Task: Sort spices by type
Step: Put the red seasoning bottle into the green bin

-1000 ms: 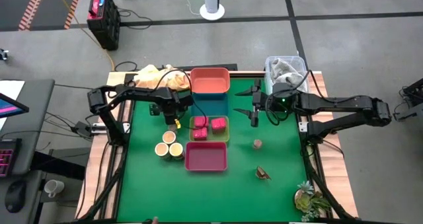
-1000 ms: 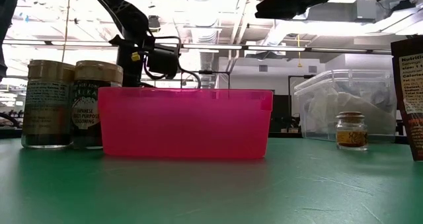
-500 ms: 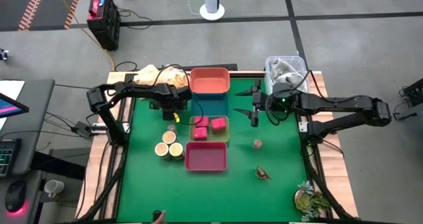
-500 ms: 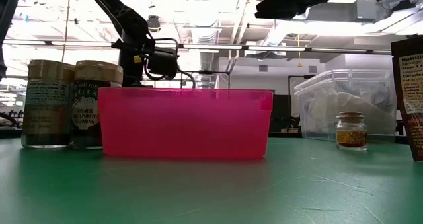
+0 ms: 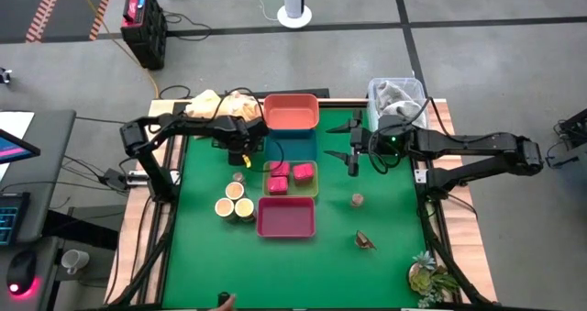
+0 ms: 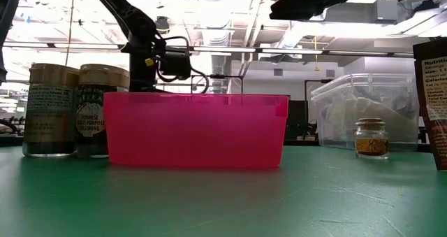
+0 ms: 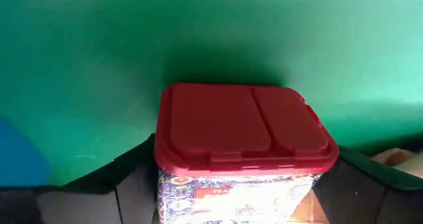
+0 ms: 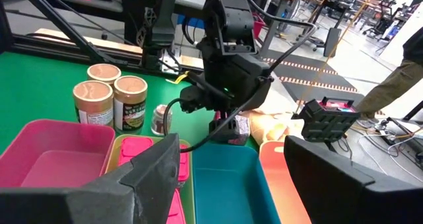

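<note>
My left gripper (image 5: 241,149) hovers left of the blue tray (image 5: 292,146), shut on a tin with a magenta-red lid (image 7: 241,128); the arm hides that tin in the high view. Three pink blocks (image 5: 278,170) lie in the yellow-green tray (image 5: 315,190). Three tan tubs (image 5: 236,191) stand together on the mat, left of the magenta tray (image 5: 286,217). One small jar (image 5: 238,176) stands just beyond the tubs, another (image 5: 357,199) on the right. The dark brown piece (image 5: 365,241) lies near the right front. My right gripper (image 5: 353,145) waits open, right of the blue tray. My left gripper pinches the tin between its two fingers (image 7: 135,184), one on each side wall just under the lid's rim (image 7: 165,164). The fingers come from above, pointing down. The tin sits upright with its lid up, held over the green mat.
A coral tray (image 5: 292,112) sits at the far edge beyond the blue one. A clear box (image 5: 396,96) stands at the far right corner, crumpled cloth (image 5: 213,104) at the far left, a leafy sprig (image 5: 426,276) at the near right corner. Bare mat lies right of the trays.
My left gripper has moved toward the table's far edge, carrying the tin along, away from the tubs. The small jar it stood over now shows uncovered on the mat.
</note>
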`<move>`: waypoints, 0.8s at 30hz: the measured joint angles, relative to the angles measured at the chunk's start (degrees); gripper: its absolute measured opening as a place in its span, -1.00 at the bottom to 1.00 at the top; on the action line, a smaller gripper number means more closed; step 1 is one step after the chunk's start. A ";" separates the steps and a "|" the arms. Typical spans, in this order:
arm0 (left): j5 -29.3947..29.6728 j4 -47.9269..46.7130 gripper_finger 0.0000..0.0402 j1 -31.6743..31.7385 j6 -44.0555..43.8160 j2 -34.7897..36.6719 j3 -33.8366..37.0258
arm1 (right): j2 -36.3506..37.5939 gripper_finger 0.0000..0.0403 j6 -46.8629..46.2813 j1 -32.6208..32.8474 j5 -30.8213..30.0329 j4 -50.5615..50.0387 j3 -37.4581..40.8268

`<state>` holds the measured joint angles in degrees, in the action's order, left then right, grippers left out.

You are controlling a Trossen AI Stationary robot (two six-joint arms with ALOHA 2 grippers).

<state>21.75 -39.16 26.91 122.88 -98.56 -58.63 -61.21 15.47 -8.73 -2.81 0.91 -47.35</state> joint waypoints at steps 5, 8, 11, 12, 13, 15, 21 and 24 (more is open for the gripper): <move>0.36 -0.02 0.58 -1.65 -7.04 0.78 0.02 | 0.00 0.49 -0.01 0.00 0.00 -0.09 0.00; 0.25 -0.40 0.58 -2.70 -11.77 2.16 0.04 | 0.00 0.49 -0.01 0.00 0.00 -0.22 0.00; 0.03 -1.28 0.58 -3.43 -16.43 4.51 0.04 | 0.00 0.49 -0.01 0.00 0.00 -0.14 0.00; -0.57 -1.85 0.58 -3.47 -17.72 5.53 0.04 | 0.00 0.49 -0.03 0.00 0.00 -0.05 0.00; -0.99 -2.30 0.58 -3.49 -18.85 6.61 0.04 | 0.00 0.49 -0.06 0.00 0.00 0.06 0.00; -1.59 -2.56 0.58 -3.49 -21.24 8.95 0.04 | 0.00 0.49 -0.31 0.00 0.00 0.28 0.00; -5.29 -1.49 0.57 -3.49 -29.54 16.40 0.04 | -0.14 0.49 -0.45 0.32 -0.04 0.91 0.00; -8.44 1.00 0.57 -3.46 -36.39 19.94 0.04 | -1.83 0.49 -0.12 0.78 -1.37 1.76 -0.04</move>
<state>13.31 -38.16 23.45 86.49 -78.61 -58.59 -63.03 15.35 -7.95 -4.18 2.67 -47.39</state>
